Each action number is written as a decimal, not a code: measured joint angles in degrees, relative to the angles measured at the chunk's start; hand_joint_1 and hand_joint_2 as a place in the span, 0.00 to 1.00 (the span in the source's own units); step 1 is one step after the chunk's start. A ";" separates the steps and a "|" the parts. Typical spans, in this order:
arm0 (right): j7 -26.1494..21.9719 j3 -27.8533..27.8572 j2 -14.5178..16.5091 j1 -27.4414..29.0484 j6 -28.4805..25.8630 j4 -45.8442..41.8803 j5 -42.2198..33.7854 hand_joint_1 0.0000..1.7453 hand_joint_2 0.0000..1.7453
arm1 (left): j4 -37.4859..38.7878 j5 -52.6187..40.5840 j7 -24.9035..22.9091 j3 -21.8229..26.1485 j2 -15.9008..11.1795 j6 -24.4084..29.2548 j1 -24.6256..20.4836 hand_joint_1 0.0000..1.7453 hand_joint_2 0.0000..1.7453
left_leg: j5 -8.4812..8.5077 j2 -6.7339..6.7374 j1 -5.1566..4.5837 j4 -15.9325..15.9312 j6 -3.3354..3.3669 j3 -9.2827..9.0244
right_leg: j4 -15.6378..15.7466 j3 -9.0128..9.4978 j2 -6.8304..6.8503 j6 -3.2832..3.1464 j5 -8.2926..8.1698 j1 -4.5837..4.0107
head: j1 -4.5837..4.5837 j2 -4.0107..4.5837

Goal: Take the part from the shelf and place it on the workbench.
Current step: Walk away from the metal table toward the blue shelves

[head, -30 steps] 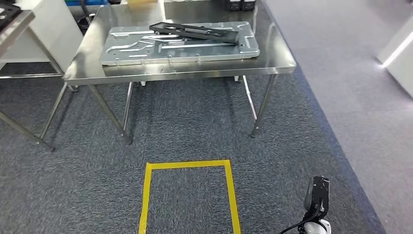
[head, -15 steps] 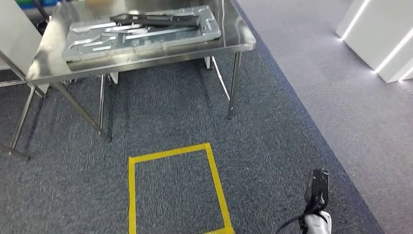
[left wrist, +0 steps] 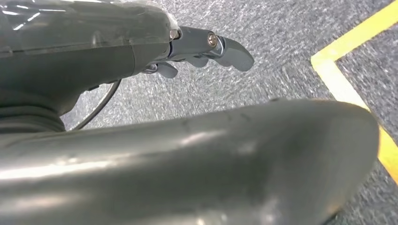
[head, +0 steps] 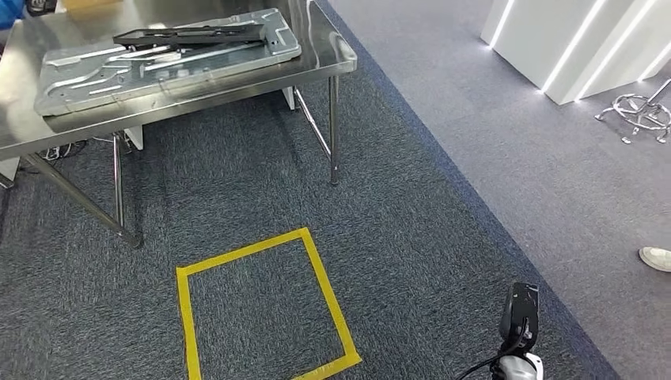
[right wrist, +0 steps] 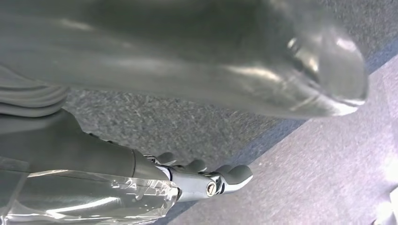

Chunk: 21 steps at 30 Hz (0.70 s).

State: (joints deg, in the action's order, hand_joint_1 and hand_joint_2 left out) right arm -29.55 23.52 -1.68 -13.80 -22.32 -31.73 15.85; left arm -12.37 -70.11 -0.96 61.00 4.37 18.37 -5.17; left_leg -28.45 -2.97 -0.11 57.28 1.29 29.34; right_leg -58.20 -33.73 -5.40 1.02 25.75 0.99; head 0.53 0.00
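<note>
Both arms hang at the robot's sides: the left hand (left wrist: 206,47) shows loosely curled fingers over the carpet with nothing in them, and the right hand (right wrist: 206,180) looks the same, fingers bent a little and empty, though the close, turned wrist views make the exact spread hard to judge. The steel desk (head: 316,67) stands at the far left of the head view, carrying a large grey stamped panel (head: 95,75) that runs along its near edge, with a long black part (head: 190,35) lying across the panel toward the far edge. No shelf appears among these views, so the part to be fetched cannot be placed yet (the black piece on the desk may be one already delivered). A yellow taped square (head: 253,309) marks the carpet in front of the robot. The step in hand seems to be walking to the shelf; doing it well means keeping both hands empty and clear of the desk's near right corner and legs, and stopping squarely before reaching.
</note>
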 joint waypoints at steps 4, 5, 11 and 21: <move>0.10 0.16 -0.46 -0.30 -0.13 0.93 0.00 0.00 0.00 | 0.00 0.04 0.01 0.00 0.31 0.02 -0.03 0.00 0.00 | 1.42 2.58 0.14 -1.87 1.05 -0.19 | -5.97 -3.10 3.22 0.73 3.88 -0.28 | -0.18 0.00; 0.34 0.27 -0.55 -0.44 -0.16 1.22 -0.02 0.00 0.00 | 0.00 0.05 -0.01 0.01 0.33 0.01 0.05 0.00 0.00 | 1.52 3.22 0.05 -1.91 1.19 0.00 | -9.67 -4.83 4.08 0.86 5.82 -0.25 | -0.24 0.00; 2.42 1.94 -1.68 -0.47 -0.76 4.58 -0.50 0.00 0.00 | 0.00 -0.30 -0.51 0.00 0.57 -0.02 0.10 0.00 0.00 | 0.89 6.70 -0.15 -0.54 0.58 0.66 | -4.46 -1.01 7.22 1.35 1.96 0.18 | -0.26 -0.01; 8.19 6.43 -3.82 0.56 -0.72 11.61 -1.64 0.00 0.00 | 0.00 -0.49 -0.95 0.04 0.66 0.11 0.22 0.00 0.00 | -7.72 4.00 0.19 13.89 -1.85 6.48 | -0.10 -0.12 4.62 -1.67 0.23 -0.21 | -0.18 0.00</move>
State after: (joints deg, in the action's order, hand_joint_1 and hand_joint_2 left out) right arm -21.36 29.96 -5.50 -13.24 -23.04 -20.12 14.20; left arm -12.37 -70.60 -1.91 61.04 5.03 18.47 -4.96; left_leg -36.18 1.03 0.08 71.17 -0.56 35.82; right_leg -58.30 -33.85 -0.79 -0.65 25.98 0.78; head 0.35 0.00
